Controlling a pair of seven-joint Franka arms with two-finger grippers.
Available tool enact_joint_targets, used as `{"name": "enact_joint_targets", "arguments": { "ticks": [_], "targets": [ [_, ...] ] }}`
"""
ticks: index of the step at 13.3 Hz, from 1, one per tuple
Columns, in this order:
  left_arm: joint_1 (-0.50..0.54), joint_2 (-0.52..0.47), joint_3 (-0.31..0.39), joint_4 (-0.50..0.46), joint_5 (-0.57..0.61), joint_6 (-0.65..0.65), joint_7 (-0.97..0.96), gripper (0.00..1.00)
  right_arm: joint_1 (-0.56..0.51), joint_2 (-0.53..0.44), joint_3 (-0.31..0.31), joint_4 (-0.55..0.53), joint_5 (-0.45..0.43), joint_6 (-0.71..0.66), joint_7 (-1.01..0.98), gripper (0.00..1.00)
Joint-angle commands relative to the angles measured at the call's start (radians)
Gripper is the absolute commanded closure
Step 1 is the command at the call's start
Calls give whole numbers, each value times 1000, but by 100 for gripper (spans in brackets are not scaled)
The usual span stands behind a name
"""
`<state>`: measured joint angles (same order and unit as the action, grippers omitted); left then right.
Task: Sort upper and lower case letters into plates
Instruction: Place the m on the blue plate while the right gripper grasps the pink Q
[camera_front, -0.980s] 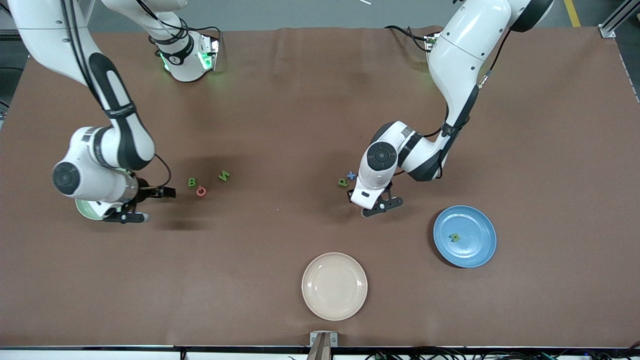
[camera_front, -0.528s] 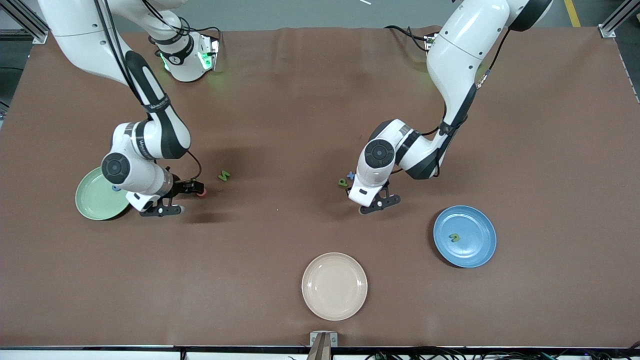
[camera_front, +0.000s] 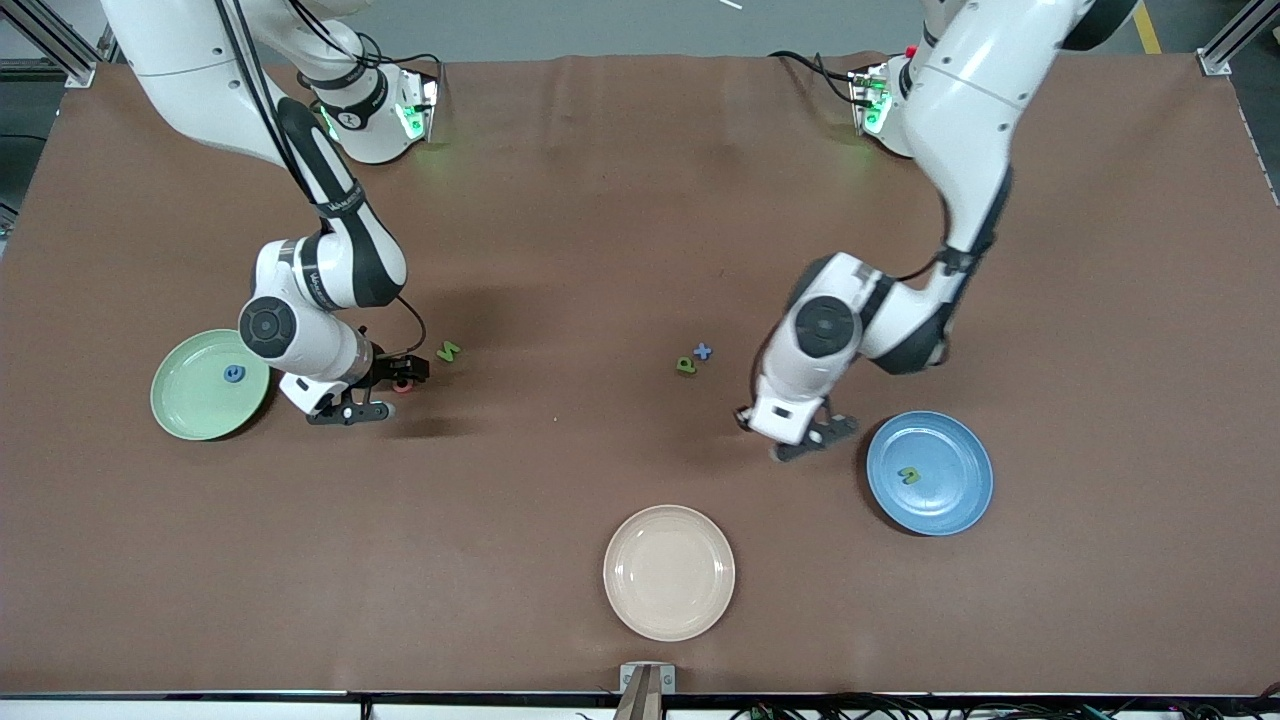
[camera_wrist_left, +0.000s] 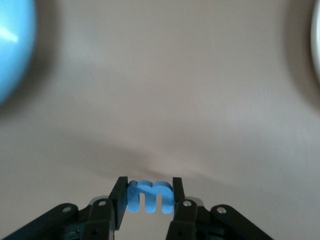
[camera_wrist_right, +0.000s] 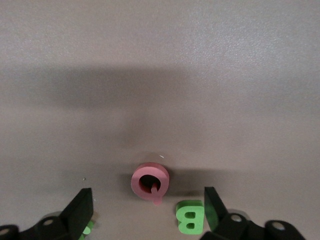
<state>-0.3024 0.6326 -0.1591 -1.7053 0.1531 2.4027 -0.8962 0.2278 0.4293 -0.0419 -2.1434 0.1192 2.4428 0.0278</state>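
Blue foam, a lower-case m (camera_wrist_left: 150, 196), sat clamped between the fingers of the left gripper (camera_wrist_left: 150, 200), which hung over bare brown table (camera_front: 640, 200) at about nine o'clock from the blue plate (camera_front: 960, 505). That plate carried one green letter (camera_front: 908, 475). A green P (camera_front: 685, 366) and a blue x (camera_front: 703, 351) lay close together mid-table. The right gripper (camera_wrist_right: 147, 207) had its fingers spread wide and low around the pink Q (camera_wrist_right: 150, 182), with a green B (camera_wrist_right: 189, 216) just beside it. A green M (camera_front: 448, 351) lay near, at the gripper's three o'clock. The light green plate (camera_front: 185, 410) held one blue letter (camera_front: 233, 373). The cream plate (camera_front: 668, 615) stood nearest the front camera.
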Motion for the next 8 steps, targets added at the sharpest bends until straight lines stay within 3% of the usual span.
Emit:
{"name": "enact_joint_targets", "arguments": {
  "ticks": [1,4,6,7,8],
  "targets": [
    [130,-24,-2,21,6,-48,208,100,15,-4,-10,-20,22,27,4,15],
    [253,-7,0,23,8,-50,411,99,9,8,-10,-15,19,30,3,16],
    [313,16,0,23,41,-48,466,97,7,12,-10,-10,19,31,3,26],
    [331,21,-2,16,58,-48,467,89,5,19,-10,-10,19,31,3,30],
    [332,18,-2,10,59,-53,465,64,7,20,-10,-9,19,33,3,33]
  ]
}}
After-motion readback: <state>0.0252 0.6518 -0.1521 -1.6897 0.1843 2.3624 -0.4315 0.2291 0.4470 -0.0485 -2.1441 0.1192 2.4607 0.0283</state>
